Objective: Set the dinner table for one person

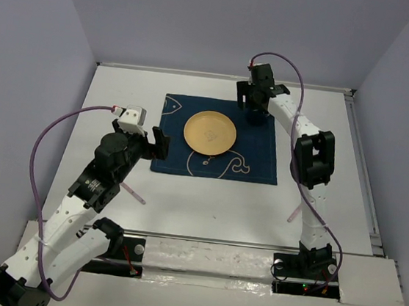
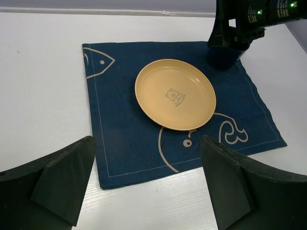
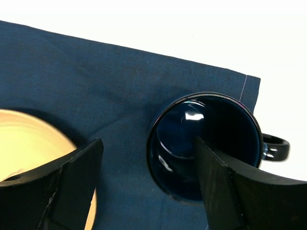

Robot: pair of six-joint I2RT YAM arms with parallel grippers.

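Mug (image 1: pixel 255 117) mostly hidden behind right claw (image 1: pixel 255 103) in top view; plate (image 3: pixel 29 141) cut off at right wrist frame's left edge.

The table (image 1: pixel 184 202) was a flat matte white. On it, the mat (image 2: pixel 120 143) was dark blue with a thin pale stitched border and cream outlines of a whale and a fish. The plate (image 2: pixel 175 93) was mustard yellow, with a small line-drawn bear at its centre. The mug (image 3: pixel 182 139) was a glossy dark navy, inside and out. The left end effector (image 1: pixel 160 143) and right end effector (image 1: pixel 253 103) were matte black, and the cables (image 1: pixel 38 156) were purple.
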